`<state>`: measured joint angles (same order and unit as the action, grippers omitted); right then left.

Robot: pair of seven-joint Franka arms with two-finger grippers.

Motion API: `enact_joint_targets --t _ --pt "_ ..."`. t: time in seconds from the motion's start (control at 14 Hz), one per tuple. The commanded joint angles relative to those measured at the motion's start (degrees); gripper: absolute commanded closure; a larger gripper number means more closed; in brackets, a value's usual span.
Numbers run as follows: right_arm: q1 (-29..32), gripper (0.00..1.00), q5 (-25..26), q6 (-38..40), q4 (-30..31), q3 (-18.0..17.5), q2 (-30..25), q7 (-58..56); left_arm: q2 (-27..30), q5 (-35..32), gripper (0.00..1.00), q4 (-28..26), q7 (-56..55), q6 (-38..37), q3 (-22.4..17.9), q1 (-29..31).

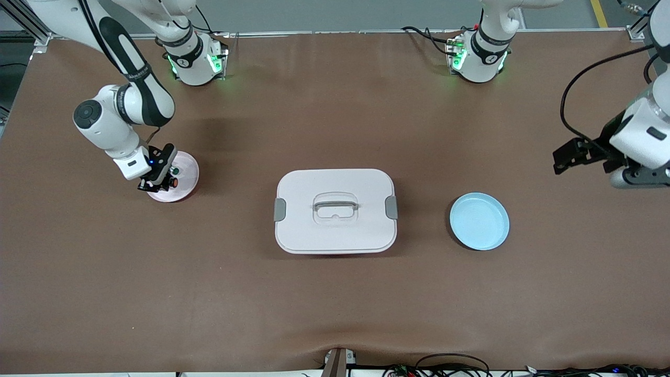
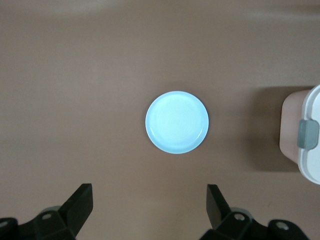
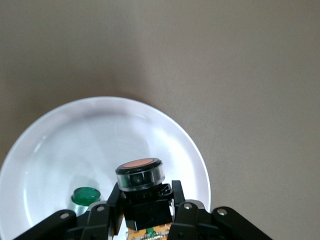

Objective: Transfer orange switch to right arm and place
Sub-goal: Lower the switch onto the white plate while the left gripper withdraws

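The orange switch (image 1: 173,183), a black body with a round orange cap, sits between the fingers of my right gripper (image 1: 166,183), which is shut on it. In the right wrist view the orange switch (image 3: 141,172) is clamped in the right gripper (image 3: 145,192) just over the pale pink plate (image 3: 100,135). I cannot tell whether it touches the plate. A green-capped switch (image 3: 86,196) lies in the same plate (image 1: 189,166) beside it. My left gripper (image 1: 559,161) hangs open and holds nothing, over bare table at the left arm's end; its own view shows the gripper (image 2: 150,195) with fingers wide apart.
A pale lidded box (image 1: 335,209) with grey latches and a handle stands mid-table. A light blue plate (image 1: 479,221) lies between the box and the left arm's end, seen also in the left wrist view as the blue plate (image 2: 177,122) beside the box (image 2: 312,150).
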<state>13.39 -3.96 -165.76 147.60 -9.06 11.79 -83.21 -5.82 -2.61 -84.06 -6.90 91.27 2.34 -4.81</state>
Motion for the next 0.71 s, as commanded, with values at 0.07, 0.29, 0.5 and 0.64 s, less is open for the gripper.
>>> enact_joint_targets --t 0.07,0.29,0.5,0.64 --pt "1.81 1.00 1.06 -5.96 0.06 -1.05 4.64 -1.25 9.59 0.77 0.00 -13.22 0.40 5.32 -0.59 -0.81" --pt "1.55 1.00 1.06 -7.38 -0.03 -1.22 6.14 -1.07 11.71 0.24 0.00 -14.91 0.22 5.33 0.03 -0.37" --pt "1.46 0.01 0.97 -6.94 -0.20 -1.22 6.06 -0.37 12.06 0.06 0.00 -14.82 -0.31 4.89 0.56 -0.37" --pt "1.46 0.00 0.97 -6.68 -0.38 -1.31 5.97 -0.28 12.24 0.06 0.00 -14.56 -0.40 3.32 0.73 -0.46"
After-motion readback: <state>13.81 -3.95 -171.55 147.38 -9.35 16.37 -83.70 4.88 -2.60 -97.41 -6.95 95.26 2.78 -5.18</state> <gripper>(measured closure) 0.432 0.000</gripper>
